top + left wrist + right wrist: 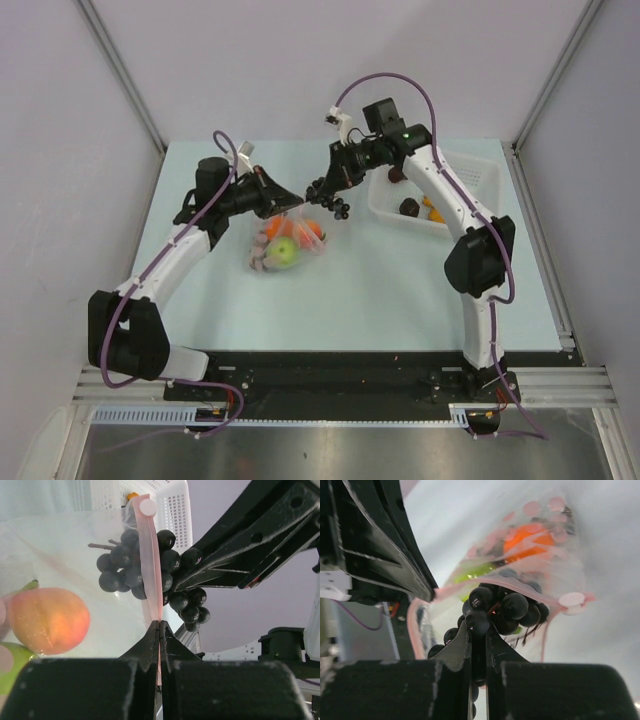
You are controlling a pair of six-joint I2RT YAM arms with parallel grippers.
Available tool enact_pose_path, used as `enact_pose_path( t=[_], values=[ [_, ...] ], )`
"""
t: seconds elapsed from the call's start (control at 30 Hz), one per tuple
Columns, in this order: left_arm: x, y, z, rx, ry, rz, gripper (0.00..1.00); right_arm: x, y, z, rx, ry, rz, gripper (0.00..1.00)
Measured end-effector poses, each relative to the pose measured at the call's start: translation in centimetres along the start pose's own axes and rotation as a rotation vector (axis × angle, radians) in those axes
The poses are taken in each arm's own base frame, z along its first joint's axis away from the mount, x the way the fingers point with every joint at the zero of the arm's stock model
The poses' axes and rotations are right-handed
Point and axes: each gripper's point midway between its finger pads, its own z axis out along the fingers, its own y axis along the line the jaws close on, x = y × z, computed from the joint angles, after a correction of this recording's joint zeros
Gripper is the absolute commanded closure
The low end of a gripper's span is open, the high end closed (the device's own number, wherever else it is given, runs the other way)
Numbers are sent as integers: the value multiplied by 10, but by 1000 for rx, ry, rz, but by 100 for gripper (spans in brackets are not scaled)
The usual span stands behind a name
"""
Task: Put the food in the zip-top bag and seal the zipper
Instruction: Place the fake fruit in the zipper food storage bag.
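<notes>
Zip-top bag point(287, 240) is hanging over mid-tabletop point(380, 290) in top view, w/ green apple point(284, 253) & orange ball point(275, 228) already showing inside. Left gripper point(298, 204) is holding up the bag's mouth edge. Right gripper point(322, 192) is carrying the grape cluster point(337, 206) right at that mouth. The bag's long axis is running from mouth, up-right, to closed bottom, down-left. White basket point(482, 175) is holding at least 2 more pieces, so loading looks approx. half done, and sealing hasn't begun.

Left wrist view: jaws are pressing together on the zipper point(149, 565), which is running straight away from the cam, near-vertical in frame. Peach-red fruit point(48, 620) is sitting inside. The grapes are straddling the strip, seemingly part in, part out.

Right wrist view: jaws are pinching the grape cluster, which is hanging in the open mouth. The zipper is looping wide around it, w/ the mouth facing the cam & the rest of the food lying beyond.
</notes>
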Motion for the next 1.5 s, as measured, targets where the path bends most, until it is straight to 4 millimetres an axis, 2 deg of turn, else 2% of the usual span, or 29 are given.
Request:
enact_pose_path(
  t=[0.17, 0.3, 0.47, 0.53, 0.63, 0.67, 0.7, 0.73, 0.87, 0.9, 0.97, 1.13, 1.27, 1.4, 1.5],
  values=[
    [8, 1, 2, 3, 21, -1, 100, 5, 6, 13, -78, 20, 173, 100],
    [8, -1, 2, 17, 20, 0, 100, 25, 1, 33, -51, 52, 314, 100],
    [6, -5, 3, 30, 17, -11, 100, 61, -20, 55, 120, 35, 481, 100],
    [7, -7, 2, 38, 20, -16, 100, 62, -26, 55, 196, 0, 510, 100],
    [6, -11, 2, 55, 21, -25, 99, 51, -28, 53, 274, -70, 513, 99],
    [6, -12, 2, 58, 21, -27, 100, 46, -26, 52, 287, -96, 504, 95],
    [6, -13, 2, 63, 21, -30, 100, 43, -24, 52, 295, -114, 492, 79],
    [5, -14, 2, 65, 21, -35, 100, 39, -20, 51, 298, -136, 475, 70],
    [6, -17, 2, 76, 25, -45, 100, 34, 3, 43, 282, -193, 393, 50],
    [6, -17, 2, 78, 26, -46, 100, 32, 9, 41, 275, -201, 366, 34],
    [7, -19, 1, 82, 31, -53, 100, 25, 19, 36, 264, -215, 304, 21],
    [6, -23, -1, 93, 30, -51, 100, 30, 10, 12, 287, -181, 213, 14],
    [6, -23, -1, 93, 30, -51, 100, 30, -7, -28, 268, -178, 179, 12],
    [5, -23, -1, 90, 25, -51, 100, 22, -65, -90, 402, -229, 127, 9],
    [4, -23, 0, 89, 24, -51, 100, 28, -107, -125, 540, -216, 88, 7]
  ],
)
